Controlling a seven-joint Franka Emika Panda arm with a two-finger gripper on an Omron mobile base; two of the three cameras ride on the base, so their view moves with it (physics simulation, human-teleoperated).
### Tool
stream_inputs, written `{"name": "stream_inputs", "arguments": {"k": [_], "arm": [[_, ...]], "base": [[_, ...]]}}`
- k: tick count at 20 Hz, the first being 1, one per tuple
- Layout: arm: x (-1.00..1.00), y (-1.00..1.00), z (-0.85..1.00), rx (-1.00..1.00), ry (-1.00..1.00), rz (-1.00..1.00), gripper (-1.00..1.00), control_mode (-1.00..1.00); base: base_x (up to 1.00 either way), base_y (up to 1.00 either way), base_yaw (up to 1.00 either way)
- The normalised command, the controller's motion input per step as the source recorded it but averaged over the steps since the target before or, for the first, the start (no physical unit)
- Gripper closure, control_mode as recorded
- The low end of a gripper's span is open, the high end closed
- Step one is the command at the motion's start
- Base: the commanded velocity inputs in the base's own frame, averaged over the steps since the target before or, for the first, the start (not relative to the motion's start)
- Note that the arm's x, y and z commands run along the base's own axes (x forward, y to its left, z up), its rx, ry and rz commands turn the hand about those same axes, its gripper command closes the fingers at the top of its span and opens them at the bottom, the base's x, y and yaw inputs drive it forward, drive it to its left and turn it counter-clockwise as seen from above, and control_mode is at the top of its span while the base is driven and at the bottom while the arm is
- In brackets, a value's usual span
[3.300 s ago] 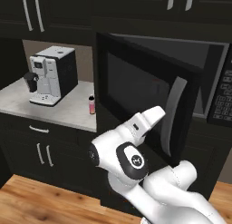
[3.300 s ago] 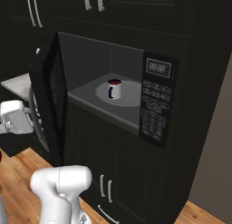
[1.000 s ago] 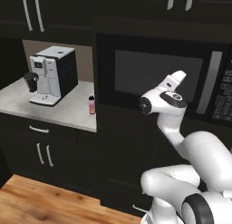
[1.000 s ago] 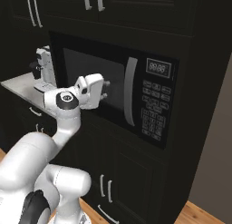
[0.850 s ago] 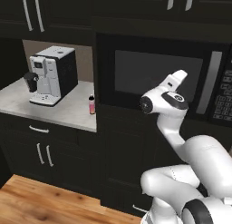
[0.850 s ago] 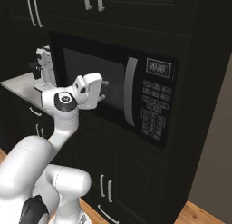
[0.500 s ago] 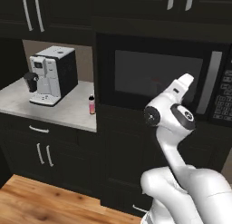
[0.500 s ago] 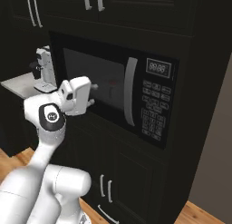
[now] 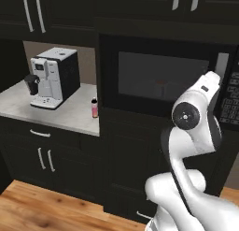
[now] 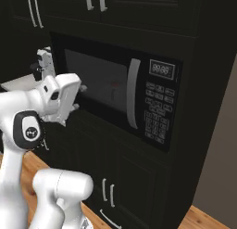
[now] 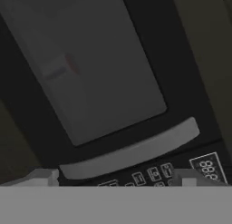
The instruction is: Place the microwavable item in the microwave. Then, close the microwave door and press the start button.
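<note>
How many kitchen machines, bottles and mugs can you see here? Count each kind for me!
Kitchen machines: 2, the microwave and the white coffee machine
Bottles: 1, the pink bottle on the counter
Mugs: 1, the mug, dim behind the microwave door
Total: 4

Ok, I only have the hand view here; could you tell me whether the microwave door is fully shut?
Observer: Yes. In the right base view the microwave door lies flush with the keypad panel.
Operator: Thank you. Where is the gripper relative to it?
Observer: The gripper is open and empty, out in front of the door's window.
Operator: Is anything on the counter?
Observer: A slim pink bottle stands on the counter, to the right of the white coffee machine.
</note>
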Motion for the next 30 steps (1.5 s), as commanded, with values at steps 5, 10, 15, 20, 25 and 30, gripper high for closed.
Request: {"name": "stream_inputs", "arguments": {"k": [5, 10, 15, 20, 25, 30], "arm": [[-1.00, 0.00, 0.03, 0.19, 0.13, 0.21, -1.00, -1.00], [-0.87, -0.15, -0.25, 0.21, 0.09, 0.29, -1.00, -1.00], [-0.50, -0.37, -0.46, 0.25, 0.02, 0.36, -1.00, -1.00], [-0.13, -0.41, -0.51, 0.26, 0.00, 0.37, -1.00, -1.00], [0.05, -0.29, -0.47, 0.20, 0.00, 0.29, -1.00, -1.00], [0.22, -0.19, -0.54, 0.11, 0.00, 0.24, -1.00, -1.00]], "base": [[0.00, 0.00, 0.00], [0.00, 0.00, 0.00], [0.00, 0.00, 0.00], [0.00, 0.00, 0.00], [0.00, 0.00, 0.00], [0.00, 0.00, 0.00]]}}
